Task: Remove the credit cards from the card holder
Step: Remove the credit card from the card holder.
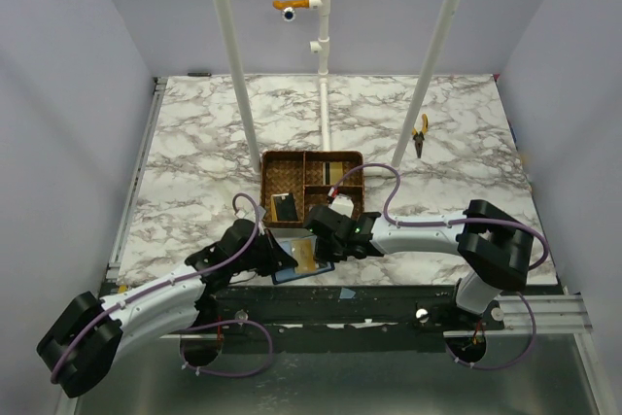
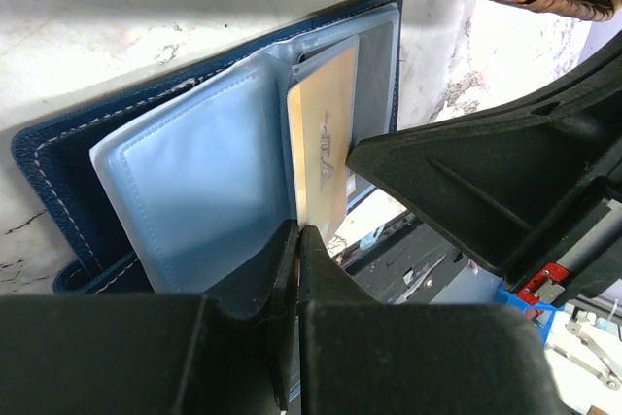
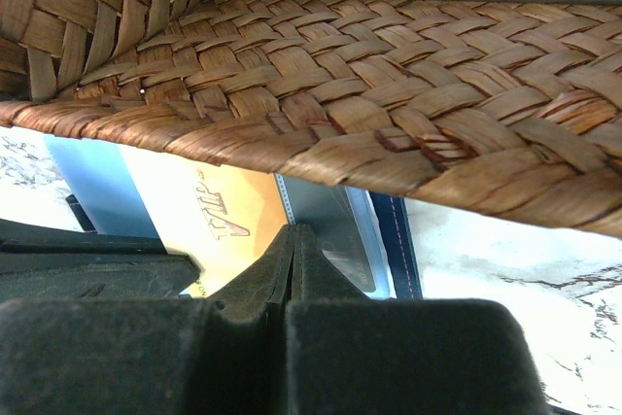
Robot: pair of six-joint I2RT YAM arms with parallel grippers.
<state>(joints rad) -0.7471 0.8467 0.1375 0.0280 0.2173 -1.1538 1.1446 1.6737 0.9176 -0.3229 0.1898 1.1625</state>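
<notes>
The navy card holder (image 1: 289, 274) lies open at the table's near edge, just in front of the wicker tray. The left wrist view shows the card holder (image 2: 58, 182) with pale clear sleeves and a gold card (image 2: 326, 133) standing partly out of one pocket. My left gripper (image 2: 297, 231) is shut on the bottom edge of a sleeve, beside the gold card's lower end. My right gripper (image 3: 296, 230) is shut at the long edge of the gold card (image 3: 209, 211), next to a dark card (image 3: 330, 225) under clear plastic. From above, both grippers meet over the holder, left gripper (image 1: 284, 258), right gripper (image 1: 321, 245).
The brown wicker divided tray (image 1: 264, 187) stands right behind the holder, with a dark card (image 1: 284, 207) and pale cards (image 1: 342, 174) in its compartments. Its rim overhangs the right wrist view (image 3: 389, 94). Orange-handled pliers (image 1: 419, 133) lie far right. Two white poles (image 1: 238, 94) rise from the table.
</notes>
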